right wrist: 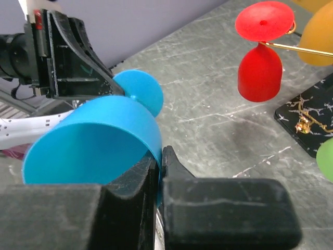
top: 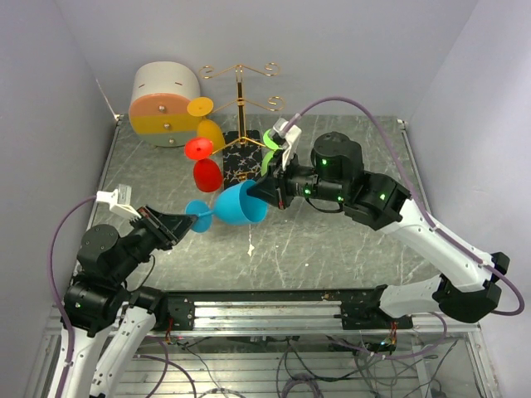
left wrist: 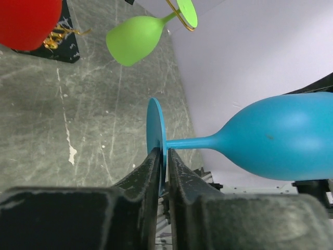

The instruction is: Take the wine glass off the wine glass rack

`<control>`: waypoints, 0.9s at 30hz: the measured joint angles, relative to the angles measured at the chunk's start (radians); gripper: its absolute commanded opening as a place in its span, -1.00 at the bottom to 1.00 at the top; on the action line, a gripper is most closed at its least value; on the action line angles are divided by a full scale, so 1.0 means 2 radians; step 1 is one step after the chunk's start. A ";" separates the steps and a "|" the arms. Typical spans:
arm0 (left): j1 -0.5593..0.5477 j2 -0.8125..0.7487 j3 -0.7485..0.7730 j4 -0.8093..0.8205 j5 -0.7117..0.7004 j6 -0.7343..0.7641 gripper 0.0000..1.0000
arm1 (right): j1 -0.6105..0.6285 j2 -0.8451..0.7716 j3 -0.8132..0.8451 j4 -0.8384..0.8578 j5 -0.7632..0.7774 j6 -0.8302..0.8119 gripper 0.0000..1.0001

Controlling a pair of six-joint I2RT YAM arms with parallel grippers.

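Note:
A blue wine glass (top: pixel 236 204) lies sideways in the air between my two grippers, off the rack. My left gripper (top: pixel 178 227) is shut on its round foot (left wrist: pixel 156 136). My right gripper (top: pixel 264 194) is shut on the bowl's rim (right wrist: pixel 156 151), one finger inside the bowl. The gold wine glass rack (top: pixel 239 99) stands on its black marble base (top: pixel 241 164) at the back. A red glass (top: pixel 206 170), an orange glass (top: pixel 207 128) and a green glass (top: pixel 270 149) hang on its arms.
A round white-and-orange drawer box (top: pixel 163 104) stands at the back left, next to the rack. White walls close in the grey marble table (top: pixel 332 249) on the left, back and right. The red glass (right wrist: pixel 259 67) hangs close to the blue one.

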 measured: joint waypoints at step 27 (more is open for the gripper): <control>0.000 0.027 0.043 -0.059 -0.294 0.202 -0.02 | -0.294 0.096 0.150 0.044 0.423 -0.043 -1.00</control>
